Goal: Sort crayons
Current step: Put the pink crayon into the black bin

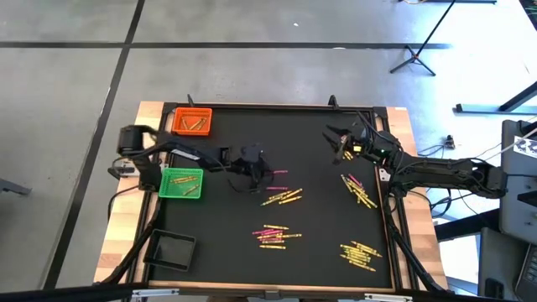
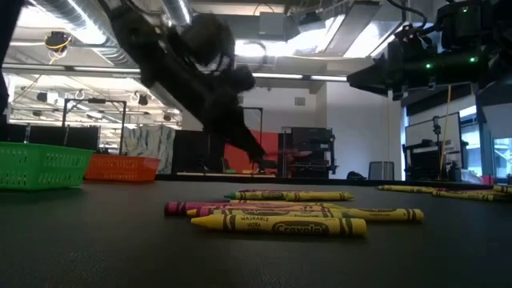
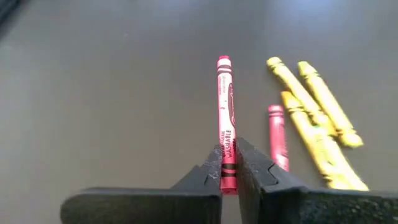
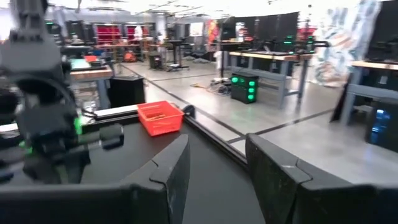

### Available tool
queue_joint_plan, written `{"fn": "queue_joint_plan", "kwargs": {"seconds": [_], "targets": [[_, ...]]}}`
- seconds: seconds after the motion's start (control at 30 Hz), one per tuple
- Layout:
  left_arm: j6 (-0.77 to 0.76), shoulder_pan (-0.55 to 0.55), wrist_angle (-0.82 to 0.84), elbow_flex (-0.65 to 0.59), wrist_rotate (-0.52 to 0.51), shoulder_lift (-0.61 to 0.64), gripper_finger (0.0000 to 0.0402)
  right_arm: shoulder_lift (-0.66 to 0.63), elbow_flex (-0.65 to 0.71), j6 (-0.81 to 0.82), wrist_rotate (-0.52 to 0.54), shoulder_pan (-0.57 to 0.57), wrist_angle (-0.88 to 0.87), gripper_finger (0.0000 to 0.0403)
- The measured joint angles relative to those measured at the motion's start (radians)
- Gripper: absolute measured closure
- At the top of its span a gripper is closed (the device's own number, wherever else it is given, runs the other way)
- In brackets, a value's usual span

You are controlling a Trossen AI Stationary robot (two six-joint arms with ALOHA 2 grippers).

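My left gripper (image 3: 229, 163) is shut on a pink crayon (image 3: 225, 106) over the black mat's middle (image 1: 260, 171). A second pink crayon (image 3: 277, 140) and some yellow ones (image 3: 314, 118) lie on the mat just beyond it. More yellow and pink crayons lie flat in loose heaps (image 1: 283, 197) (image 1: 274, 236) (image 1: 359, 189) (image 1: 361, 254). My right gripper (image 4: 217, 168) is open and holds nothing. It waits above the mat's far right part (image 1: 340, 138). My left gripper pinches the pink crayon near its one end (image 3: 228, 171) between the two fingers (image 3: 205, 177). The fingers slant down toward the mat and lie along the crayon. Most of its length sticks out ahead of the fingertips, and it looks clear of the mat.
An orange tray (image 1: 192, 122) with some crayons stands at the far left, a green tray (image 1: 181, 183) with some crayons beside the left arm, and a black tray (image 1: 172, 247) at the near left. A raised frame (image 1: 277, 106) borders the mat.
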State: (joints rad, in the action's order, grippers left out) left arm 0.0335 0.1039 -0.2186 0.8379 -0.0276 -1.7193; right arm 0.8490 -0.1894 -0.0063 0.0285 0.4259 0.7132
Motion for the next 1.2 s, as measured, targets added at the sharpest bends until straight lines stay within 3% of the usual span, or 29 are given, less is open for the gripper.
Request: {"fn": "queue_joint_plan", "kwargs": {"seconds": [0.13, 0.3, 0.57, 0.77, 0.97, 1.2], "targets": [[-0.039, -0.087, 0.135, 0.001, -0.020, 0.137, 0.0398, 0.000, 0.000, -0.005, -0.103, 0.000, -0.005, 0.0237], [-0.137, -0.200, 0.333, 0.001, -0.050, 0.291, 0.0398, 0.000, 0.000, 0.002, -0.272, -0.001, -0.007, 0.0189], [-0.366, -0.363, 0.688, 0.001, 0.037, 0.447, 0.0399, 0.000, 0.000, 0.025, -0.310, -0.001, 0.025, 0.0158], [-0.725, -0.482, 0.884, 0.001, 0.219, 0.499, 0.0399, 0.000, 0.000, 0.028, -0.306, -0.001, 0.033, 0.0157], [-1.115, -0.607, 0.908, 0.001, 0.384, 0.501, 0.0394, 0.000, 0.000, 0.028, -0.302, -0.001, 0.040, 0.0157], [-1.467, -0.771, 0.934, 0.001, 0.406, 0.504, 0.0394, 0.000, 0.000, 0.027, -0.302, -0.001, 0.050, 0.0157]]}}
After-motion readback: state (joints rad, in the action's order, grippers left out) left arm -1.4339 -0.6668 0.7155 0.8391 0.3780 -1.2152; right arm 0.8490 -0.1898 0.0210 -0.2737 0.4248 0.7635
